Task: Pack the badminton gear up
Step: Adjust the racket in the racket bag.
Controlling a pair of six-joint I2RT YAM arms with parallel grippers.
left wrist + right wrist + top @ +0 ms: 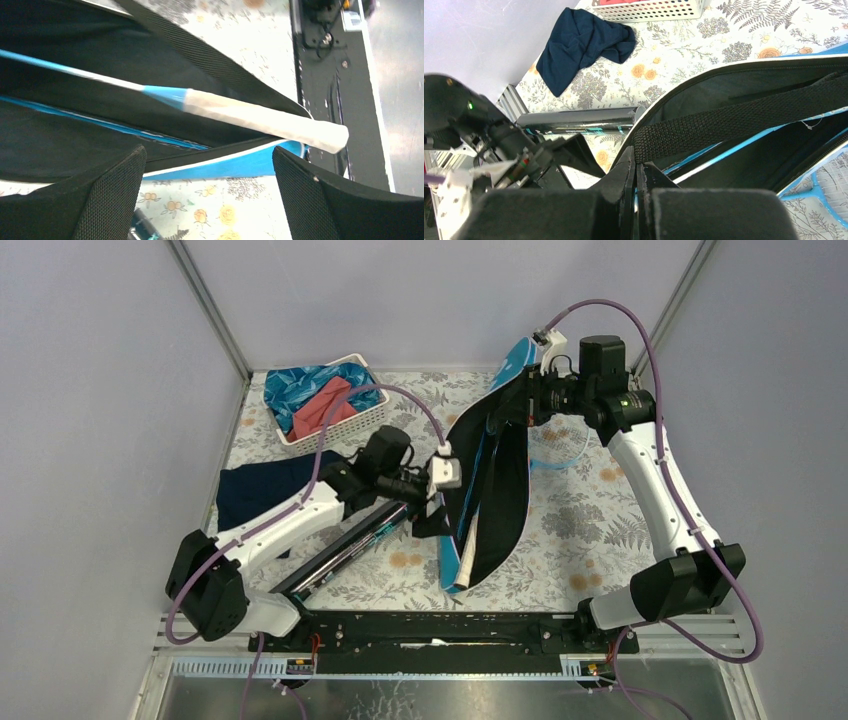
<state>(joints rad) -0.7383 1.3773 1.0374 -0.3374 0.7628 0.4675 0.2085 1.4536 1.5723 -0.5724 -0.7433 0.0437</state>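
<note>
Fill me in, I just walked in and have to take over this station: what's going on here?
The two arms are packing badminton gear. The right hand is shut on the blue bag, holding it open. One racket is inside, its white handle poking out the near end, and the left hand is open just beside it. The black tube and a second racket lie on the table outside the bag.

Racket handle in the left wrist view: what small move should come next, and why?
Probably the left gripper should nudge the white handle deeper into the bag. The handle's end pokes out past the bag's near edge, the left gripper is open and empty beside it, and the right gripper holds the bag's flap up.
</note>
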